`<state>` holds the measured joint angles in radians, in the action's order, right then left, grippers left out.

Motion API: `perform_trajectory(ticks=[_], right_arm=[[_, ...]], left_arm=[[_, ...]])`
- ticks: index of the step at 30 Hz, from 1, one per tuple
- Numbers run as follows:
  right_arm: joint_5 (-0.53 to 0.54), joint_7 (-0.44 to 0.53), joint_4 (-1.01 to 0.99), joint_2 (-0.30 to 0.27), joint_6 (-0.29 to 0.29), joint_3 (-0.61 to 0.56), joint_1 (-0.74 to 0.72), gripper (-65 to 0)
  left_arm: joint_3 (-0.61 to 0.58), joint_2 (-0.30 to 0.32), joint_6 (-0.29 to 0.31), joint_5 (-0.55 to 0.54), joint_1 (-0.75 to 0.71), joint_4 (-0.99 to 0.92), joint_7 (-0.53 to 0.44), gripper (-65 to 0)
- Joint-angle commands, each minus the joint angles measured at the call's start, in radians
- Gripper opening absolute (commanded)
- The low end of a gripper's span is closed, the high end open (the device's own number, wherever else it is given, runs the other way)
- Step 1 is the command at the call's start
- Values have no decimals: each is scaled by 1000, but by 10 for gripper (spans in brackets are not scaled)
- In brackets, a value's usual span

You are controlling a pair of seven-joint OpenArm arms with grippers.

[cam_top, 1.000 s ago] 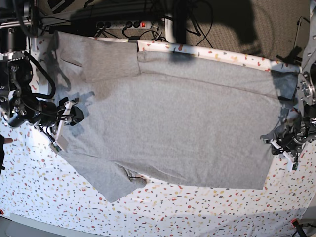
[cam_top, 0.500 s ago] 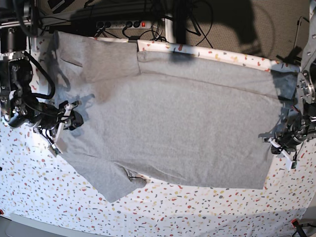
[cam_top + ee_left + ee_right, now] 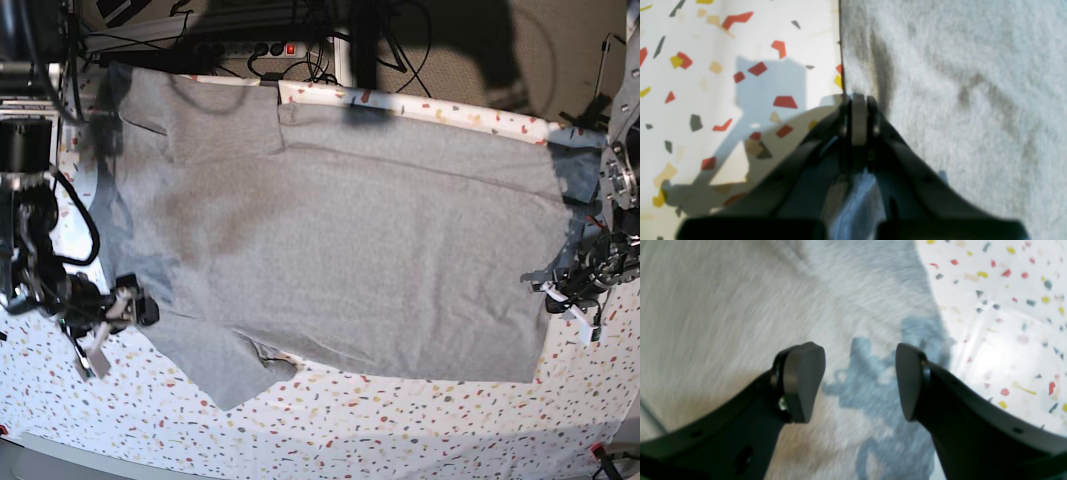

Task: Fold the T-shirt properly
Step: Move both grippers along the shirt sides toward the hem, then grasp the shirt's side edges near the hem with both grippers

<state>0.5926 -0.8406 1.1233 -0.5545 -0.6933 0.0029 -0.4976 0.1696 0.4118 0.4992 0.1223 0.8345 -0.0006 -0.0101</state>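
Two grippers: one at each end of the garment, seen across three views
Left gripper (image 3: 858, 115): jaws pressed together on the hem edge of the T-shirt (image 3: 967, 100), which runs straight up from the fingertips in the left wrist view; grey cloth to the right of that line, speckled table (image 3: 706, 83) to the left
Left gripper in base view (image 3: 572, 300): at the shirt's right edge, low on that side, touching the cloth
Right gripper (image 3: 860, 383): jaws spread wide, nothing between them; grey cloth lies beneath and to the left, with the gripper's shadow cast on it
Right gripper in base view (image 3: 105, 335): at the shirt's lower left, beside the sleeve, just inside the cloth edge
T-shirt (image 3: 340, 240): spread flat across the table (image 3: 400, 430), plain grey side up, one sleeve pointing to the near edge, the other folded at the far left
Writing: no lettering or label can be read on the cloth
Far side: power strip (image 3: 250, 47) and dark cables (image 3: 410, 40) beyond the table edge
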Motion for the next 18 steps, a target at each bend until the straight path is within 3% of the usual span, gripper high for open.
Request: perform_trajectory(ticks=[1,5,9,18], right_arm=[[10,8,-39,-6,-5,8,-80,-275],[14,-32,-283,24,-5,-4,-250,-275],[-47,-35,-472,48,-5,-40,-332,-275],[-258,120,-647,107,-5,-103,-336,-287]], left_arm=[[0,15,-10,0,30,1,3,-650],[0,15,-10,0,30,1,10,-650],[0,15,-10,0,30,1,10,-650],[0,15,-10,0,30,1,-44,-650]])
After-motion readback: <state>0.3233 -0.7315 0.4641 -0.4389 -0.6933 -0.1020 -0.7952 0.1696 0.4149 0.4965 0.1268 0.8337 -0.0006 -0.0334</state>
